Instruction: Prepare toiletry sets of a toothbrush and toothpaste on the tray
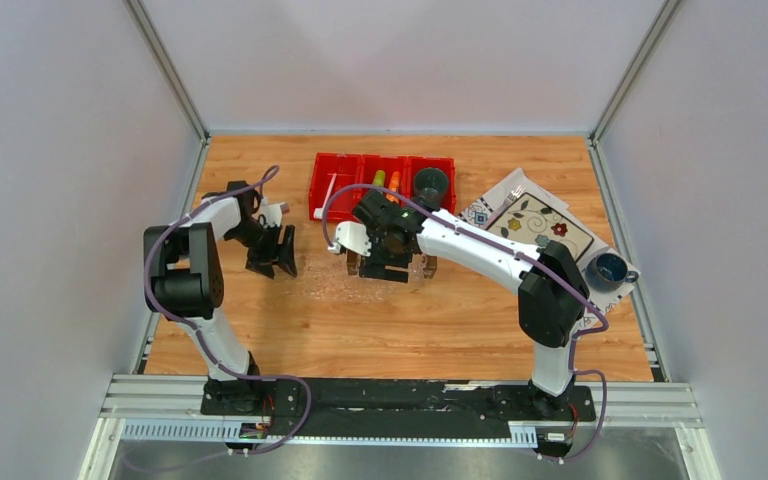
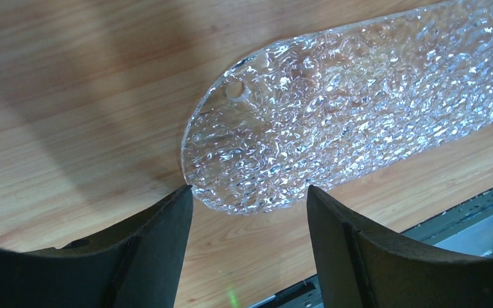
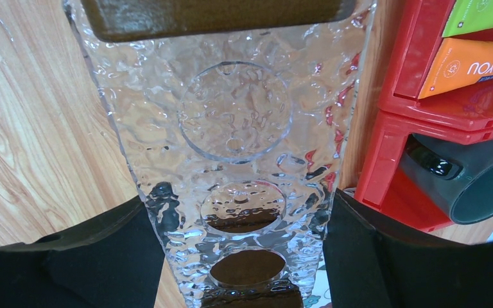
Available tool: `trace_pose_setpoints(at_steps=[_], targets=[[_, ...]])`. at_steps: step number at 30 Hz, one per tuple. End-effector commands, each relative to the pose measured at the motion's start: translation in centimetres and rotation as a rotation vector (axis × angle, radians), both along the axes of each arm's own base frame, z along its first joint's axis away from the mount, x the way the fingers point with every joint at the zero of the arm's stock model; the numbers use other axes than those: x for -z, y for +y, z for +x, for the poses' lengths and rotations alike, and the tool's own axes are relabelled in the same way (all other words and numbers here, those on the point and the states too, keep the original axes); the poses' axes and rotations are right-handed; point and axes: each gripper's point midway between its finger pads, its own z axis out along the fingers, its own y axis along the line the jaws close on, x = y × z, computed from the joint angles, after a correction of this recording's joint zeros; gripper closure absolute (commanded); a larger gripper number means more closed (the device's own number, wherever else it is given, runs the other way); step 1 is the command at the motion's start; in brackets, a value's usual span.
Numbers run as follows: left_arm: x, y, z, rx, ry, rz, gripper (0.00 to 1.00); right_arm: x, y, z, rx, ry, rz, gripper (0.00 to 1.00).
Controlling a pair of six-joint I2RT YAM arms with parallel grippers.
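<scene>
The clear tray [image 3: 234, 109], with a brown block handle [image 1: 427, 266] at each short end, is held up off the wood just in front of the red bin [image 1: 345, 160]. My right gripper [image 1: 390, 262] holds it, and in the right wrist view [image 3: 239, 200] its fingers lie against the tray's two long sides. The white toothbrush [image 1: 331, 188] lies in the bin's left compartment. The lime green tube [image 1: 378, 179] and orange tube [image 1: 394, 186] lie in the middle one; both also show in the right wrist view, green [image 3: 481, 16] and orange [image 3: 468, 64]. My left gripper [image 1: 272, 262] is open and empty.
A clear textured oval plate [image 2: 334, 115] lies flat on the wood just beyond my left gripper [image 2: 250, 196]. A dark mug [image 1: 431, 184] sits in the bin's right compartment. A flower-patterned plate on a cloth [image 1: 530, 220] and a blue cup [image 1: 609, 268] are at the right.
</scene>
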Motion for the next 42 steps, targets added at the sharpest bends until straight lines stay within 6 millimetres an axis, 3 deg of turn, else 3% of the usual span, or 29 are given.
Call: trace_pose_setpoints(at_steps=[1, 9, 15, 20, 27, 42], targets=[[-0.9, -1.9, -0.2, 0.001, -0.026, -0.051, 0.26, -3.0, 1.6, 1.3, -0.006, -0.074, 0.074, 0.61], [-2.0, -2.2, 0.4, 0.005, -0.067, -0.06, 0.24, -2.4, 3.1, 1.4, -0.028, -0.043, 0.077, 0.6], [-4.4, -2.3, 0.8, 0.035, -0.154, -0.093, 0.17, -2.0, 4.2, 1.7, -0.056, -0.031, 0.048, 0.6], [-5.8, -0.4, 1.0, -0.004, -0.207, -0.113, 0.14, -1.9, 5.6, 2.0, -0.08, -0.025, 0.046, 0.6], [-5.9, 2.1, 0.4, -0.034, -0.228, -0.115, 0.14, -0.9, 7.6, 1.3, -0.119, 0.005, 0.022, 0.6], [-6.2, 3.1, -1.1, 0.005, -0.278, -0.078, 0.14, 1.2, 10.5, 0.9, -0.12, 0.046, 0.022, 0.6]])
